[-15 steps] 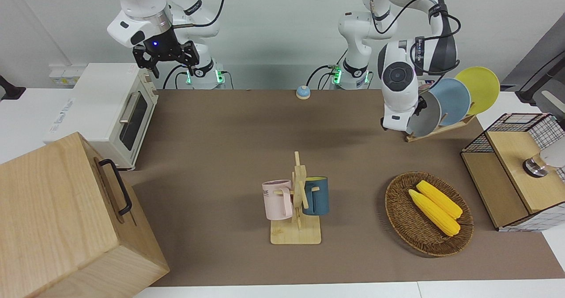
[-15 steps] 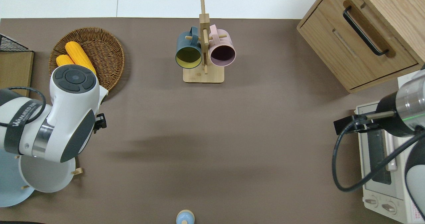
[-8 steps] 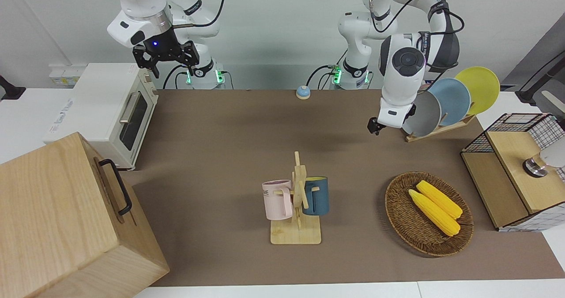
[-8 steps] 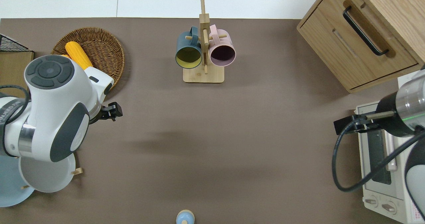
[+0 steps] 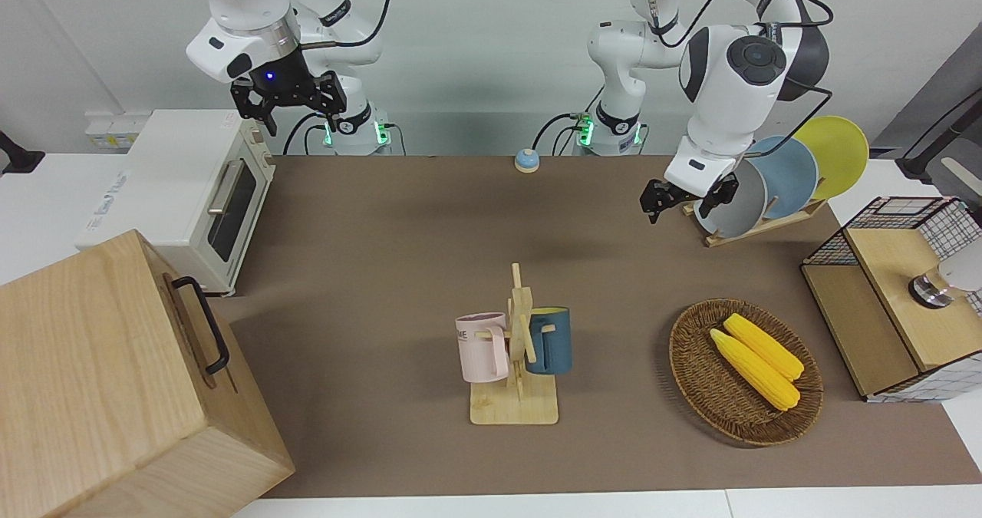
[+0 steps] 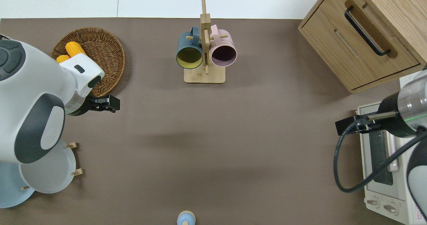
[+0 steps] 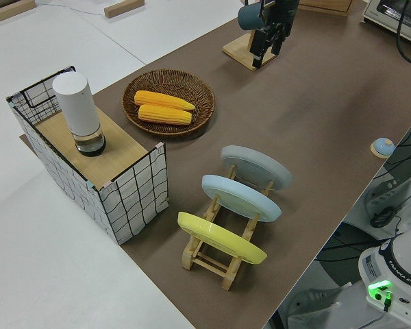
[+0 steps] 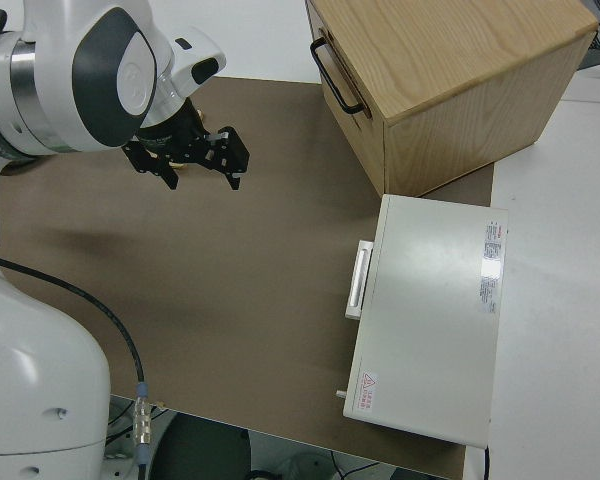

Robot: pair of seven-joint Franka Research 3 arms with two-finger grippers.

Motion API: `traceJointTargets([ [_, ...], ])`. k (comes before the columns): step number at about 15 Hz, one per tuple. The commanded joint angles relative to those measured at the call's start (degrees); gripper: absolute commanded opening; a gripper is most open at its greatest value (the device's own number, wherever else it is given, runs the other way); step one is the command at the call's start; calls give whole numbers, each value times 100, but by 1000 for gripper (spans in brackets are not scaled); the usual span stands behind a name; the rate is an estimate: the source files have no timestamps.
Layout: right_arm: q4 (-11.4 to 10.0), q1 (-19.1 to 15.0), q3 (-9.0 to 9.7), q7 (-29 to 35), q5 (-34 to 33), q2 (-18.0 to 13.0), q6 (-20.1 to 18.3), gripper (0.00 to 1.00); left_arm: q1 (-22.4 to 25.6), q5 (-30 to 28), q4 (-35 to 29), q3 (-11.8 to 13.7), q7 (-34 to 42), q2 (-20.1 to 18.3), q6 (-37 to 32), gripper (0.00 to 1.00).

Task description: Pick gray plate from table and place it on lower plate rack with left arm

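The left arm's black two-finger tool hung open and empty, its fingers spread apart, over the bare brown matte table. In the overhead view the tool lay over the mat just beside the rim of the round woven wicker basket, between that basket and the small slanted light-wood plate rack.

The round pale gray plate stood tilted on edge in the rack, free of the tool, in the slot toward the right arm's end of the rack. In the next slot of the rack stood the round sky-blue plate, and in the one after it the round yellow plate; the left side view showed the three plates in a row, each leaning against upright pegs.

The wicker basket, farther from the robots than the rack, held two yellow corn cobs. The wooden mug stand, well apart from the rack toward the right arm's end of the table, carried a pink mug and a dark blue mug.

The right arm's tool was parked with its fingers apart.
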Motion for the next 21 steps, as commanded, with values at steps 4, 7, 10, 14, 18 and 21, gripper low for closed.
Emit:
traceJointTargets([
  [4, 35, -76, 38, -19, 20, -27, -87, 990, 26, -363, 85, 46, 106, -40, 171, 1000],
  [7, 35, -85, 38, -19, 20, -27, -87, 990, 139, -371, 93, 55, 8, -58, 180, 1000],
  [10, 35, -85, 38, -19, 20, -27, -87, 990, 210, -581, 120, 203, -18, -102, 180, 1000],
  [14, 35, -76, 38, -19, 20, -27, -87, 990, 202, -986, 260, 555, -35, -128, 224, 1000],
  [18, 35, -85, 38, -19, 20, -27, -87, 987, 202, -916, 339, 696, 0, -172, 224, 1000],
  [21, 35, -76, 38, -19, 20, -27, -87, 987, 184, -609, 340, 688, -44, -154, 207, 1000],
])
